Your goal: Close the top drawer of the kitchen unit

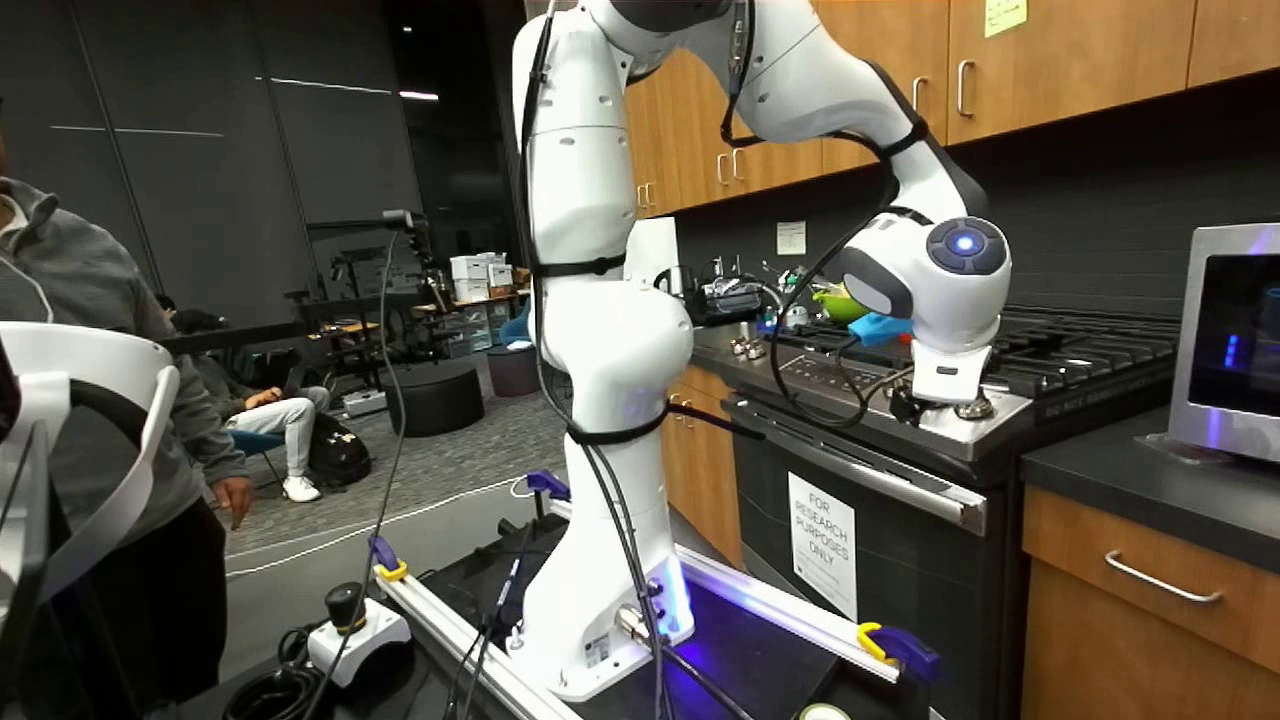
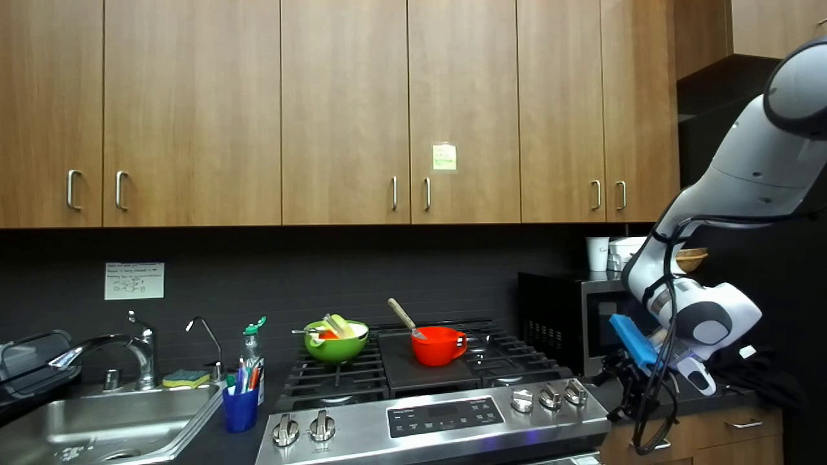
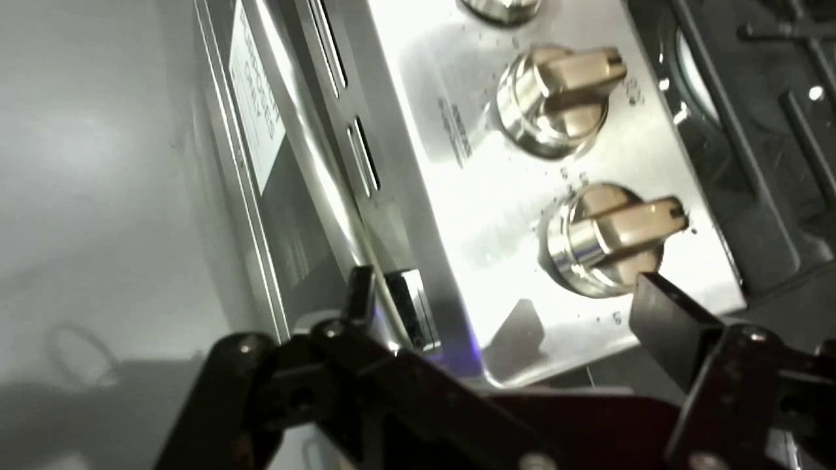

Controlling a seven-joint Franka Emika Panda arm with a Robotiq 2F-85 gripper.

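The top drawer (image 1: 1070,535) is the brown front with a silver bar handle at the right in an exterior view. Its front looks about flush with the kitchen unit's lower panel (image 1: 1110,650). In an exterior view a drawer front with its handle (image 2: 744,424) shows at the lower right, beside one partly hidden by the gripper and cables. My gripper (image 3: 506,307) is open with nothing between its fingers, over the stove's front corner by the control knobs. It also shows, dark and partly hidden, in an exterior view (image 2: 619,395). The drawer is not clearly seen in the wrist view.
The stove's control knobs (image 3: 607,241) and oven handle bar (image 3: 326,183) are close to the fingers. A microwave (image 1: 1230,340) stands on the dark countertop (image 1: 1100,470). A red pot (image 2: 436,345) and green bowl (image 2: 336,349) sit on the stove. Cables hang from the arm.
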